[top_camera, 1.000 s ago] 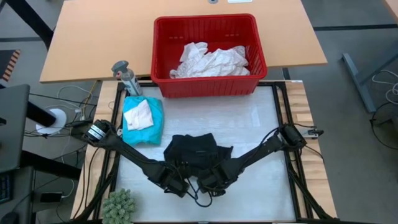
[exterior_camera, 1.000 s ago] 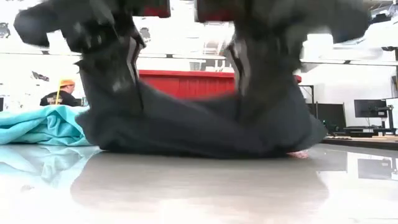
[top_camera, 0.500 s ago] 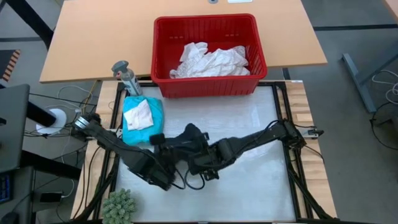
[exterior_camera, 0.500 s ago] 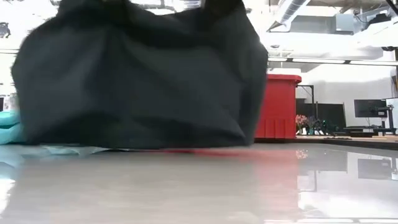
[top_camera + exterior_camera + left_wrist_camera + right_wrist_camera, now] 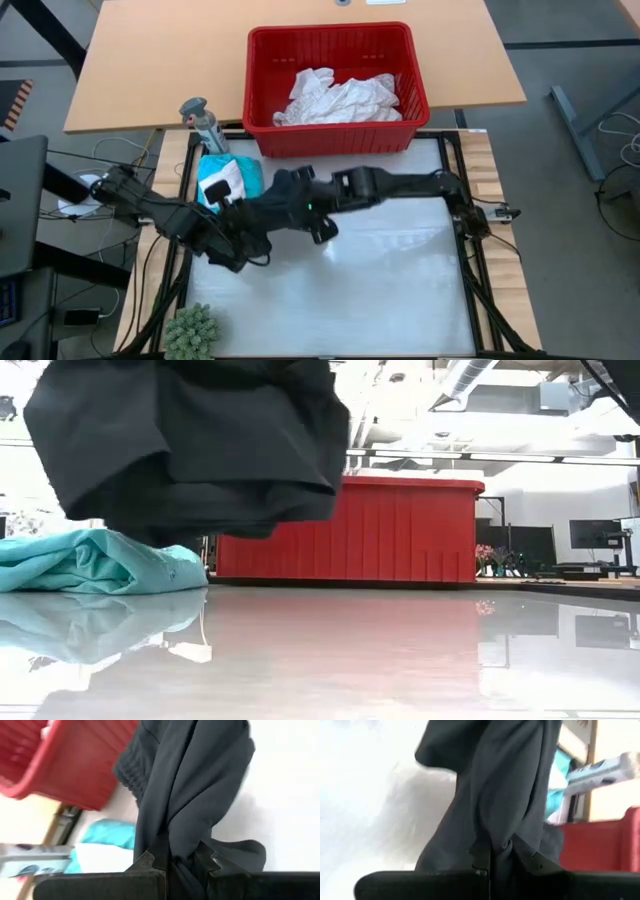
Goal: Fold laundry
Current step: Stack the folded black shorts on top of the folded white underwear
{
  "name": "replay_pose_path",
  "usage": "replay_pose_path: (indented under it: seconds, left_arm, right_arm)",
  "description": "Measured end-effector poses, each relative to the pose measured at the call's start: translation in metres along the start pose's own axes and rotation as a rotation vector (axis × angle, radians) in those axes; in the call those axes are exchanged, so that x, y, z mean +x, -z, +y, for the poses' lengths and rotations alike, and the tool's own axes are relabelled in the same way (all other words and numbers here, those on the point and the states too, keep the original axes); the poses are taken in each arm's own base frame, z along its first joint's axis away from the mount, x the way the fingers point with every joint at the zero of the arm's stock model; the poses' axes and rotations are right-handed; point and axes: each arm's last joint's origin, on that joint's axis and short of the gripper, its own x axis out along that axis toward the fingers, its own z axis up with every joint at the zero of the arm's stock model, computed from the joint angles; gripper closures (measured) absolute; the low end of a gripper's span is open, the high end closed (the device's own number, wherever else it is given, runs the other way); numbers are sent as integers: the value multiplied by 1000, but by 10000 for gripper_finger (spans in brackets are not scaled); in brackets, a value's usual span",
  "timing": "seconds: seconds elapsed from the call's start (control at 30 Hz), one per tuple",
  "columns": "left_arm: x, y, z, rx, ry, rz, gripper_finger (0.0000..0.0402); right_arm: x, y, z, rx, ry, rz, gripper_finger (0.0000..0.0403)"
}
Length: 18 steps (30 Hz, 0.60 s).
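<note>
The red plastic basket [image 5: 415, 85] stands at the far edge of the counter [image 5: 400, 290], reaching back onto the wooden desk behind it, and it holds a crumpled heap of white garments [image 5: 340, 97]. The low view shows only the basket's ribbed front wall [image 5: 345, 530], not its contents.

Near the counter's far left corner lies the folded teal garment [image 5: 250, 177] with a small white cloth [image 5: 224, 184] on top of it; from table height only its teal folds [image 5: 95, 560] show, resting on the glossy surface.

The black shorts [image 5: 272, 208] are held up off the counter, just right of the teal garment and partly over its edge. The low view shows them hanging clear of the surface [image 5: 190, 445], which the overhead view cannot settle. The left pincer [image 5: 172, 862] is clamped on a bunched fold of the shorts, whose elastic waistband [image 5: 131, 775] shows only in this wrist view. The right pincer [image 5: 502, 851] is likewise closed on gathered black fabric.

A spray bottle [image 5: 203, 124] stands beyond the counter's far left corner, and a small green fuzzy plant [image 5: 191, 331] sits at the near left corner.
</note>
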Motion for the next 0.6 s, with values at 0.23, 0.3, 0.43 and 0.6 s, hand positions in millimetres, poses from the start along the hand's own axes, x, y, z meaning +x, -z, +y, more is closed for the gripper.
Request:
replay_pose_path:
  seconds: [0.23,0.3,0.43,0.6]
  left_arm:
    - [29,-13,25,-162,-111,56,386]
    - [36,-16,30,-182,-126,83,386]
    - [46,-20,42,-343,-170,97,386]
    - [52,-25,55,-489,-235,65,386]
  right_arm:
    - [9,18,-43,-20,2,-55,347]
    - [11,23,-53,-52,-1,-70,347]
    - [15,38,-79,-76,-2,-102,347]
    - [17,59,-110,5,-36,-169,347]
